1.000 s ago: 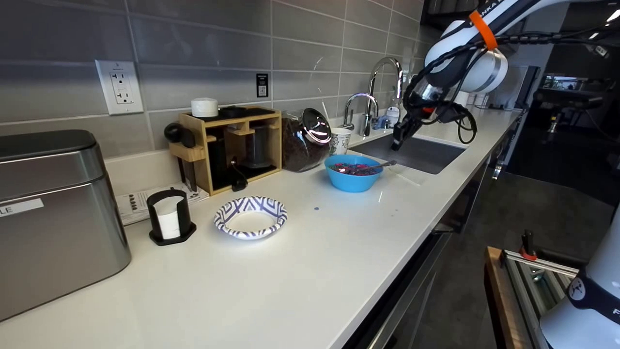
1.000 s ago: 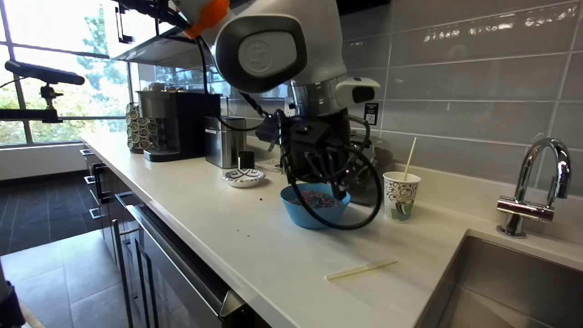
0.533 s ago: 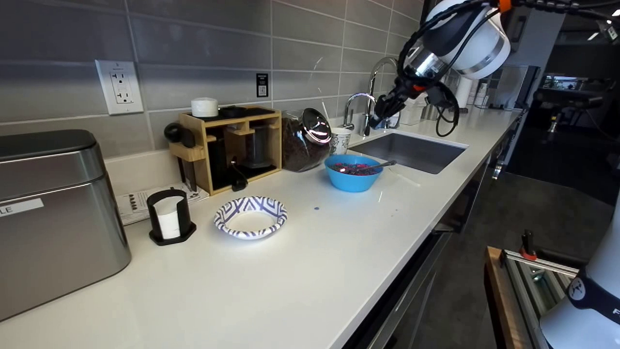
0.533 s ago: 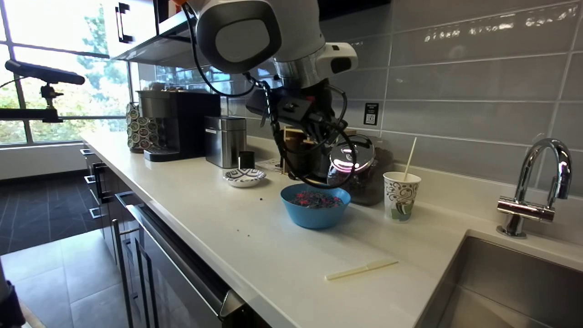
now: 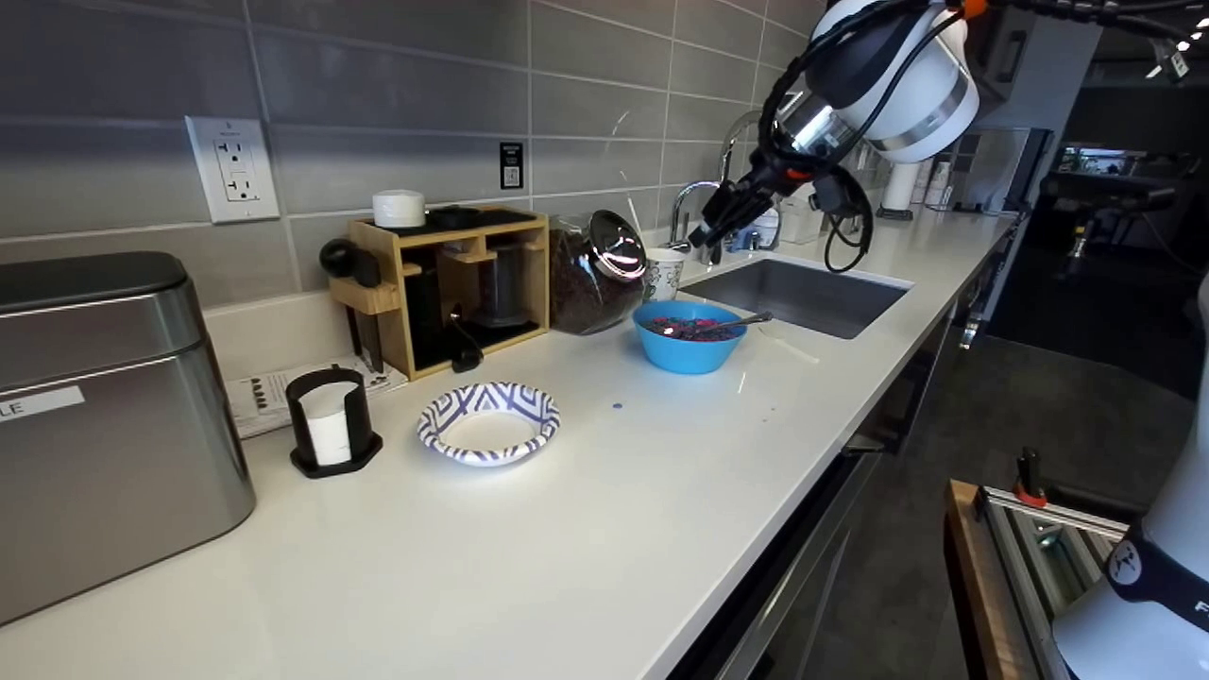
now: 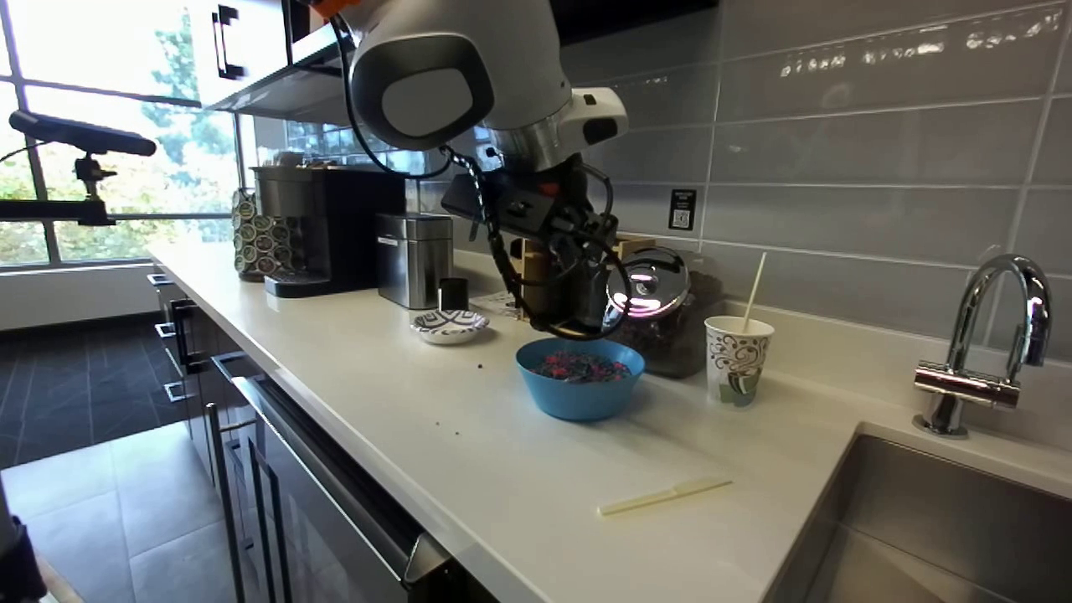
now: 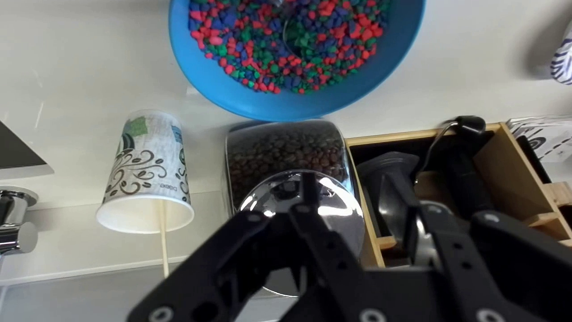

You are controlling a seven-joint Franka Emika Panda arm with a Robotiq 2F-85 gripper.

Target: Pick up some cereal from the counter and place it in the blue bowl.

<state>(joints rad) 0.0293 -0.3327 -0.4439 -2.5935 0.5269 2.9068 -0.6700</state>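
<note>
Tool [image 7: 361, 197], parted w/ nothing seen in grip, hangs nr bowl [image 5: 688, 355], prob. high so it clears spoon [image 5: 739, 324]; cereal [image 7: 281, 67] mostly in bowl, a stray blue bit [image 5: 617, 406] on worktop [image 5: 491, 557], prob. next pick.

We take this for a kitchen: a long white worktop [image 5: 529, 567] runs along a tiled wall [image 6: 871, 142], with a sunken sink [image 5: 803, 297], a chrome faucet [image 6: 963, 383], base cabinets [image 6: 327, 502] below and a wall cabinet [image 6: 260, 63] above. Its coffee things tell us the same: a coffee machine [image 6: 356, 226], a rack of pods [image 6: 259, 243], a jar of coffee beans [image 7: 286, 152] and a paper cup [image 7: 147, 170]. Whether it belongs to a home or to an office, we cannot tell.
</note>
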